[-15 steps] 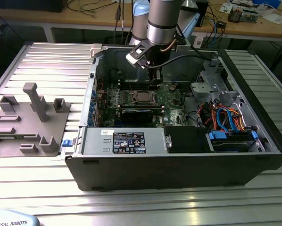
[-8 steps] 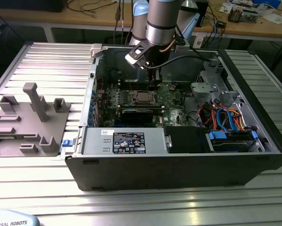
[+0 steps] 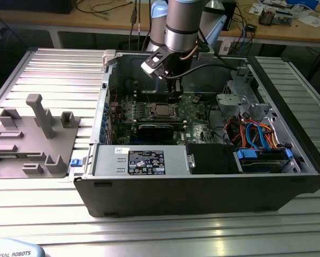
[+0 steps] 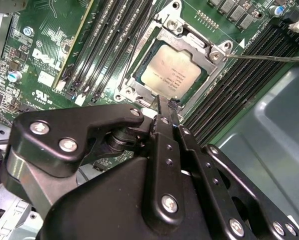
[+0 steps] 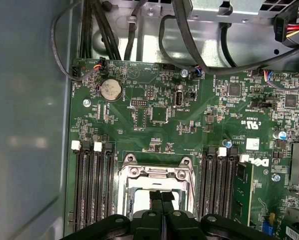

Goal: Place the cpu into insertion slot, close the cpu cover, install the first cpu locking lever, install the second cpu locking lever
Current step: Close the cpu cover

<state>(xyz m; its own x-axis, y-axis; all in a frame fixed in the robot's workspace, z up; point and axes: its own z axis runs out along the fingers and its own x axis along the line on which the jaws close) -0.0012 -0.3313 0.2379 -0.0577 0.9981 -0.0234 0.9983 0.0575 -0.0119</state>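
Green motherboard [image 4: 44, 30] holds cpu [image 4: 170, 75] just in front of hand [image 4: 166, 103].

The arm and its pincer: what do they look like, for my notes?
The arm is a silver-grey metal tube with pale blue joint caps. In the second wrist view the pincer is matt black: flat linkage plates fastened by silvery screws, tapering to two slim fingers.

sticker [image 3: 145, 161] on grey box [image 3: 109, 160] — print seemingly illegible
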